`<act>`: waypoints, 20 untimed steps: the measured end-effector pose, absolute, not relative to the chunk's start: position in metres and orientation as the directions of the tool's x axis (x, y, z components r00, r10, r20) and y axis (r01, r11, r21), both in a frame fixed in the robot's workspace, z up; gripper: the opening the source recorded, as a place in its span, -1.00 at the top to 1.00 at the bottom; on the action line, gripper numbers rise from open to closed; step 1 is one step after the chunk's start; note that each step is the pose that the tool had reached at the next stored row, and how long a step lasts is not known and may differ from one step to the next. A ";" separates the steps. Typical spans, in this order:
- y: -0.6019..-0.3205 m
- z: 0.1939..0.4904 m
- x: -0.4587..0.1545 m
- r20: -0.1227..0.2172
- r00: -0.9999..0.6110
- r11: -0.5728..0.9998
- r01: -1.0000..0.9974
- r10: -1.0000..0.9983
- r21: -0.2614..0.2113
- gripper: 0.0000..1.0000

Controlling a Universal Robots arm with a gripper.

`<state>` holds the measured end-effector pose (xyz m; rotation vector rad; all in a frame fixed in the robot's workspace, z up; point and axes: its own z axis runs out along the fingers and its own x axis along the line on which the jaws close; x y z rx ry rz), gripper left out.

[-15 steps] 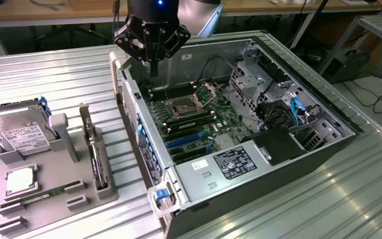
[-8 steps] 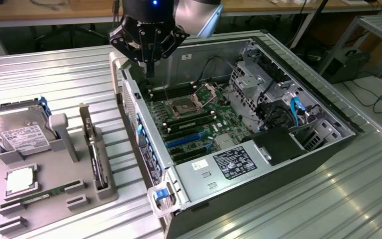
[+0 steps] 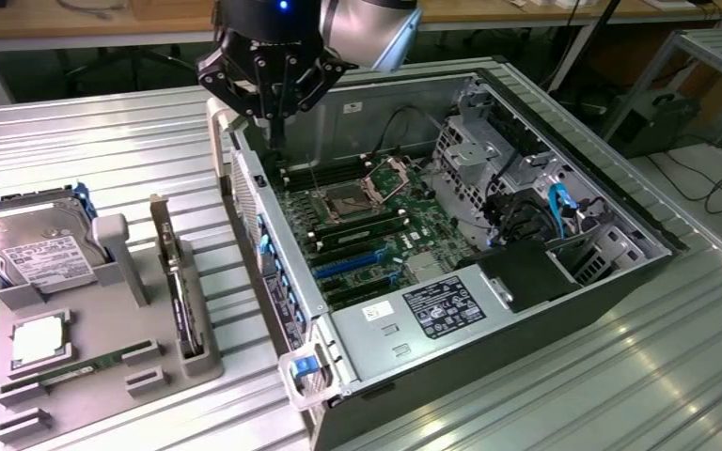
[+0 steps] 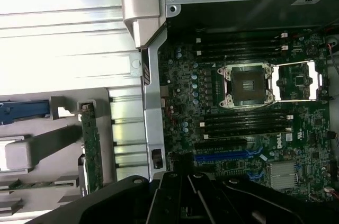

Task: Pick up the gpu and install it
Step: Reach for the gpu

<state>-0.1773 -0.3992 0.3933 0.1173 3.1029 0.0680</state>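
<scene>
Holder (image 3: 104,315) of grey plastic lies at the exterior view's left, on a ribbed metal table (image 3: 110,132). Going rightward, it carries a hard drive (image 3: 38,254) with a white label, a flat processor chip (image 3: 38,340), a narrow memory stick (image 3: 86,362), and then the gpu (image 3: 180,291) — upright on its long edge in a slot at the holder's right side, just beside the open computer case (image 3: 361,117). In the wrist view the gpu (image 4: 91,150) appears edge-on, its green board showing. It is not picked up yet.

The gripper (image 3: 274,132) hangs at the upper middle of the exterior view, above the left wall of the case, well apart from the gpu and higher than it. Its fingers are pressed together and hold nothing.

The step in hand, I judge, is the reach to the gpu. To do it well, the fingers should spread enough to pass both faces of the thin card and line up with its long edge — a skewed grasp would likely tilt it in the slot. Farther right, inside the case, the blue slots (image 3: 342,266) look free.
</scene>
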 end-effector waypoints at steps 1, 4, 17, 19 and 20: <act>-0.399 0.393 -0.178 -0.034 -0.997 0.996 0.075 0.076 0.045 0.79; -0.399 0.393 -0.181 -0.034 -0.997 0.996 0.075 0.076 0.045 0.79; -0.399 0.393 -0.195 -0.034 -0.997 0.996 0.075 0.076 0.045 0.79; -0.399 0.393 -0.198 -0.034 -0.997 0.996 0.075 0.076 0.045 0.79; -0.399 0.393 -0.200 -0.034 -0.997 0.996 0.075 0.076 0.045 0.79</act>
